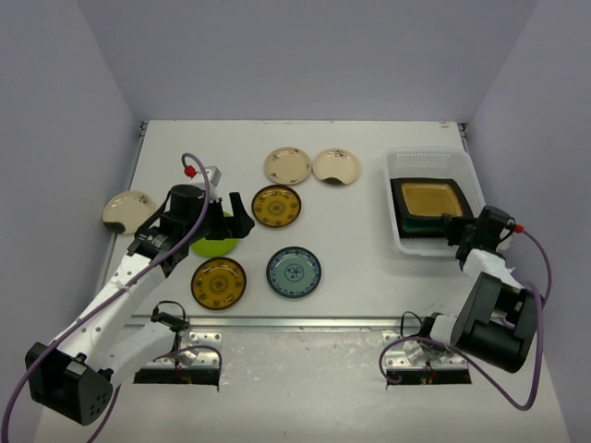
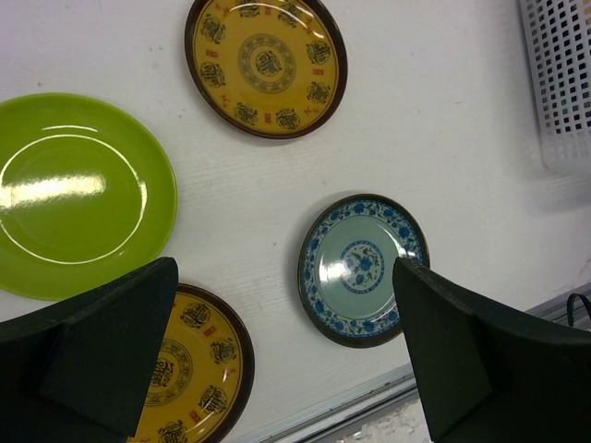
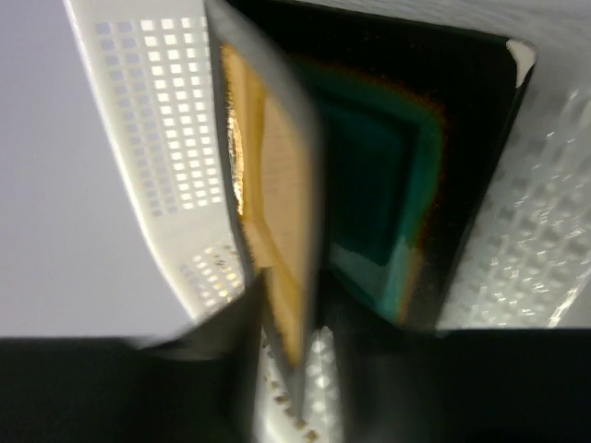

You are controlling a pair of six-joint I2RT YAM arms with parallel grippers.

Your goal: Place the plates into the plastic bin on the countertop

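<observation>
My left gripper (image 2: 277, 355) hangs wide open over the countertop (image 1: 360, 268), above the lime green plate (image 2: 74, 189) and blue-white plate (image 2: 362, 268). My right gripper (image 1: 457, 228) sits at the plastic bin (image 1: 429, 155)'s near edge, where the amber square plate (image 1: 432, 197) rests over the teal square plate (image 3: 369, 175) inside (wrist view blurred; I cannot tell whether it grips).
</observation>
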